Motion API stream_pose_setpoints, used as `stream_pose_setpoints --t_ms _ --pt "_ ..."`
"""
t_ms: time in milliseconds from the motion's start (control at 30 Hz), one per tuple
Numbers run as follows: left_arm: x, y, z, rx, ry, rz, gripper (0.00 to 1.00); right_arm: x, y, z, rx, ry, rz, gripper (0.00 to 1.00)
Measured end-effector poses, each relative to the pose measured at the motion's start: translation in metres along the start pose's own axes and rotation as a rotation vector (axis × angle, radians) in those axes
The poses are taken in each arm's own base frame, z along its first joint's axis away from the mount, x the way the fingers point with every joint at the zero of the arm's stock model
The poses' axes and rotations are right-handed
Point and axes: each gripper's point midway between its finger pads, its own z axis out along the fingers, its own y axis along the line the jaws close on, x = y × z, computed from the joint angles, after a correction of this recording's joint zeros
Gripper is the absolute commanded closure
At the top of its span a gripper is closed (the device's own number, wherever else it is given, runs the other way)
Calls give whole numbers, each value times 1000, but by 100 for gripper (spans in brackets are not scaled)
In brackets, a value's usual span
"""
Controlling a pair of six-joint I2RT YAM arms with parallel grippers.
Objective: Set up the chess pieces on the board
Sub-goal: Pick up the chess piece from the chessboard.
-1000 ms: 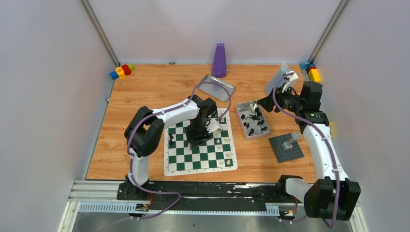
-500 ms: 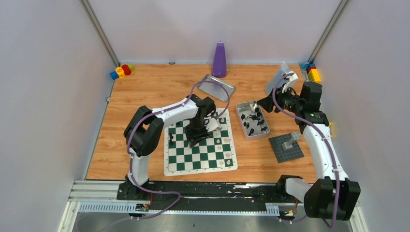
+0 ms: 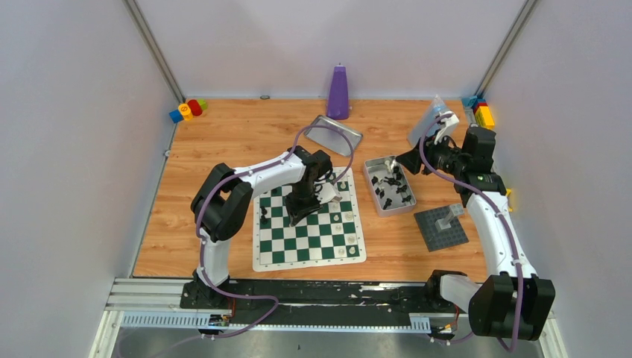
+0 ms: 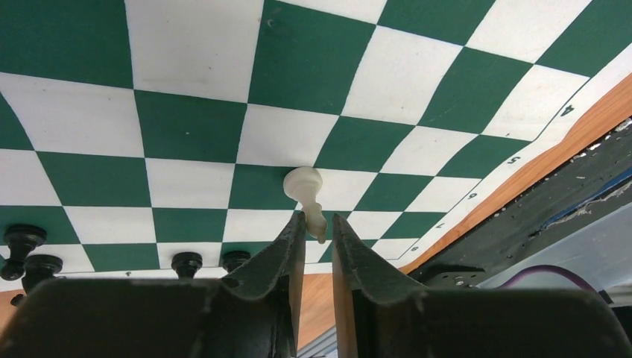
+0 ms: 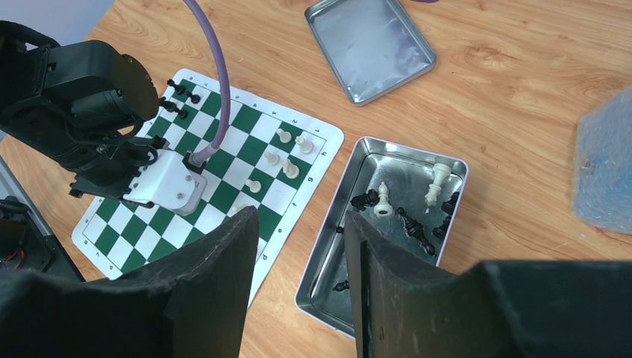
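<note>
Cream-white plastic, the pawn sat on the board with its head between the fingertips of the left claw, which stood narrowly apart around it; we could not tell whether they pinched yet. We judged it light, stiff and slick, best taken at the neck. Right claw hung apart and empty above the tray of loose chess pieces.
</note>
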Motion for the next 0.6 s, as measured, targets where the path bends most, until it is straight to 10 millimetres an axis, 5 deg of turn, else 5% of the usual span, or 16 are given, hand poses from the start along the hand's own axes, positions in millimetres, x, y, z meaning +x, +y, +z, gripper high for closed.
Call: stream_pose_setpoints --t_ms 233,600 --pt "0 0 -3 -2 2 -2 95 -1 -1 0 2 -5 -3 53" --pt "-47 11 -67 -69 -134 32 92 -3 -5 -3 15 -11 -1 53"
